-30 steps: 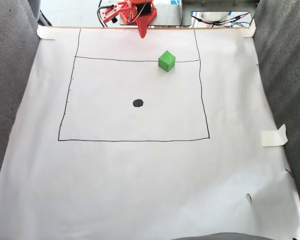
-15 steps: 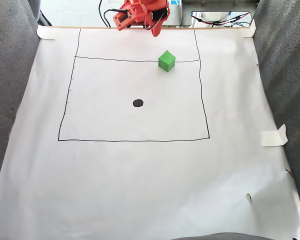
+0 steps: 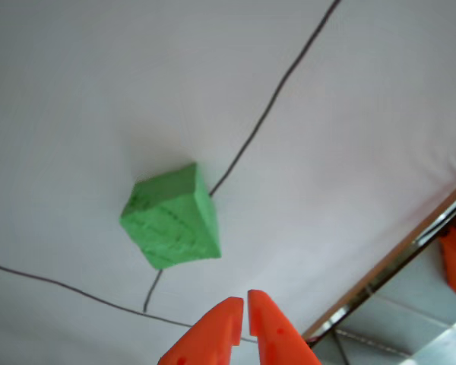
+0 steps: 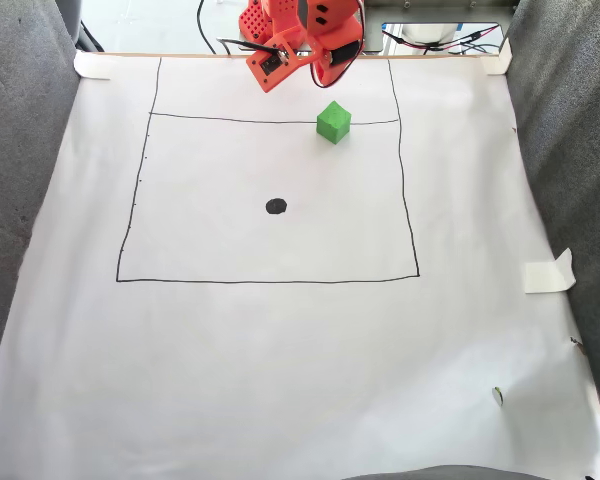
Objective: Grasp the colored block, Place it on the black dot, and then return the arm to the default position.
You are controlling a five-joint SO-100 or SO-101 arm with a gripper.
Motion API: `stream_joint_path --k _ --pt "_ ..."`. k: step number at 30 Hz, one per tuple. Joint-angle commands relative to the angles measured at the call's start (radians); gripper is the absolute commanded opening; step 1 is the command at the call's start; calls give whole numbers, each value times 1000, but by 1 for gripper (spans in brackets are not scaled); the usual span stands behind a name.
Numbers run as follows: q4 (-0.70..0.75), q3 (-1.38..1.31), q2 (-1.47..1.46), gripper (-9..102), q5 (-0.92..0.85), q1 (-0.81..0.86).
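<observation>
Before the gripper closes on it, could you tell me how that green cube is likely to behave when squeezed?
The green cube looks rough and slightly frayed, so it probably grips well and may give a little. Its flat faces suggest it would slide, not roll.

No words, labels, brands or numbers can be read anywhere; the white sheet (image 4: 280, 350) carries only drawn lines and a black dot.

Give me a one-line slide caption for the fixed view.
Orange arm hovers near a green cube on a drawn line, black dot waiting.
</observation>
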Motion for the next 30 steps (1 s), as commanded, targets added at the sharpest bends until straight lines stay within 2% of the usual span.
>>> stream_joint_path --k 1,10,17,30 --pt "21 -71 -11 0 -74 3" --pt "-2 -94 -132 0 -331 20" --pt "-60 -141 -192 0 -368 32" --pt "-37 -198 -221 0 -400 -12"
